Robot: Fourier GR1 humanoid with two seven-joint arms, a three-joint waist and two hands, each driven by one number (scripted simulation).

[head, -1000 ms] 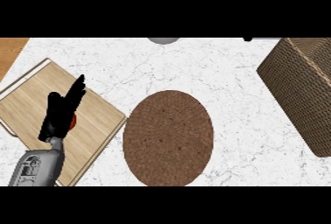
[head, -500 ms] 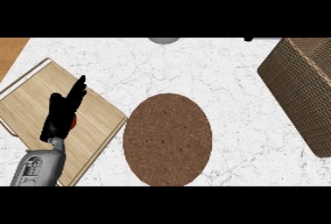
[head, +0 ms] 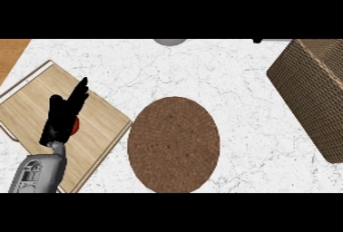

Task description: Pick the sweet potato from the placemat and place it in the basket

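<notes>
The round brown placemat [head: 174, 144] lies in the middle of the white marble counter, and nothing shows on it. No sweet potato is visible anywhere. The woven brown basket [head: 313, 93] stands at the right edge, cut off by the frame. My left hand [head: 61, 117] is at the left, over a wooden board, with its fingers straight and pointing up. A small red thing [head: 75, 126] peeks out from behind the hand on the board. My right hand does not show.
The light wooden cutting board [head: 30, 102] lies tilted at the left. A grey round object [head: 169, 41] and a small dark item [head: 257, 41] sit at the far edge. Bare marble lies between placemat and basket.
</notes>
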